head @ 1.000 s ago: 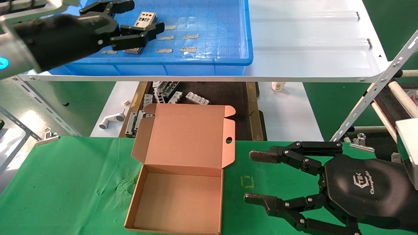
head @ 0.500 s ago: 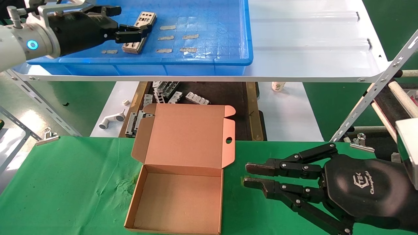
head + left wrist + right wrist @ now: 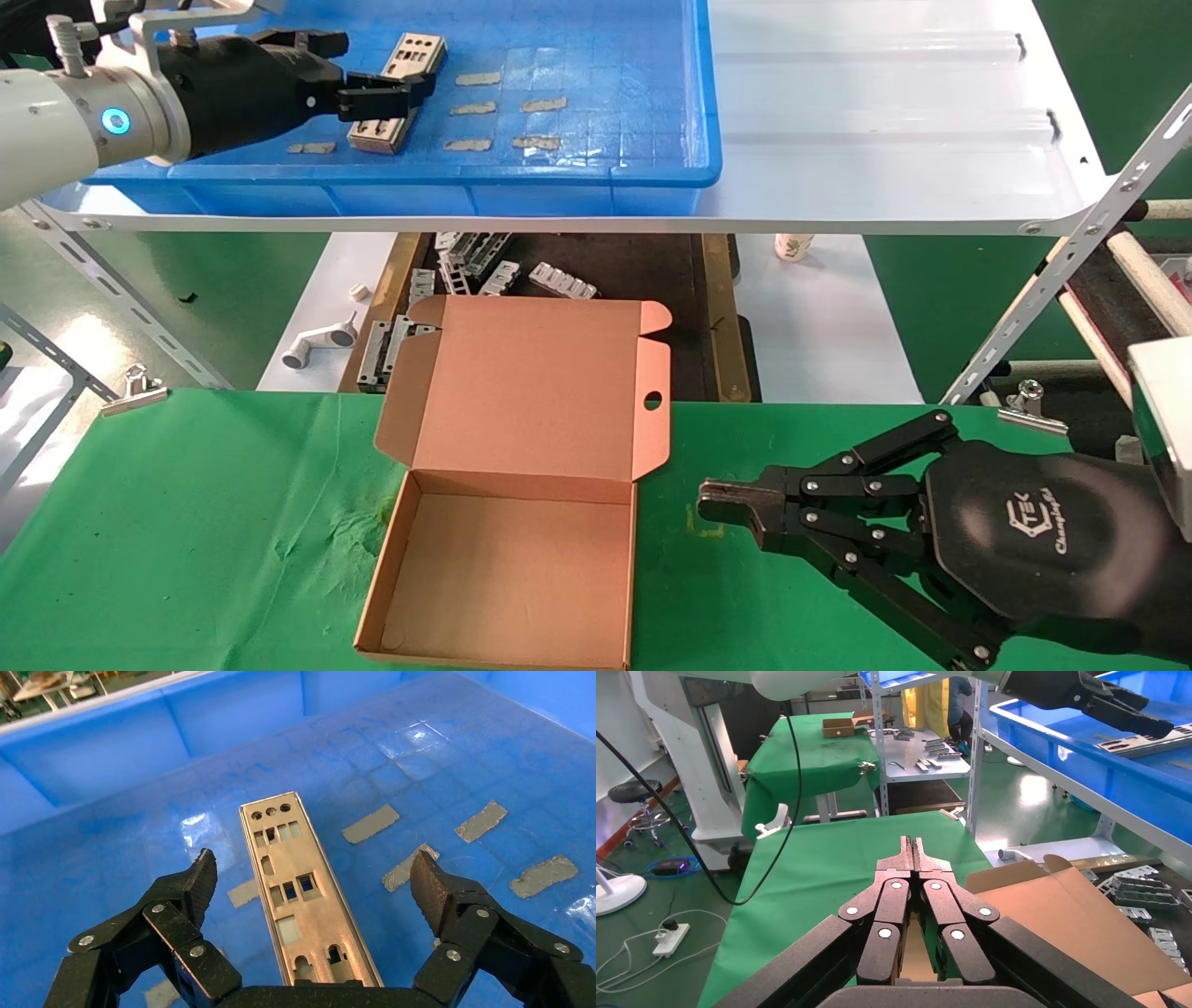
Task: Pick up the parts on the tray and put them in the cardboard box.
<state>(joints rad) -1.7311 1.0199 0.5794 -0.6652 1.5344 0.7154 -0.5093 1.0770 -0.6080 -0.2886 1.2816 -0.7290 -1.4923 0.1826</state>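
The left gripper (image 3: 377,79) reaches into the blue tray (image 3: 596,172) on the white shelf (image 3: 885,140), near the tray's left end. Its fingers (image 3: 190,888) are spread wide, one on each side of a metal plate (image 3: 302,896) and clear of it, so it has hold of nothing. The plate lies flat on the tray's grid floor, lengthways between the fingers, with its three round holes at the end away from the gripper. In the head view the same plate (image 3: 410,58) shows above and below the fingers, running from near the tray's front edge toward the back. Several short tape strips (image 3: 543,104) are stuck to the tray floor to the right of the plate, toward the tray's middle, and one more lies near the front edge to the left of it.

The cardboard box (image 3: 503,578) sits open on the green cloth (image 3: 186,522) of the lower table, near the middle of its front edge, with its lid (image 3: 540,391) tilted up and back. Nothing lies in the box. Behind it, a dark tray (image 3: 717,317) holds a heap of ridged metal brackets (image 3: 484,266).

The right gripper (image 3: 722,500) rests low over the green cloth just to the right of the box. Its fingertips are pressed together on nothing, as the right wrist view (image 3: 912,850) shows.
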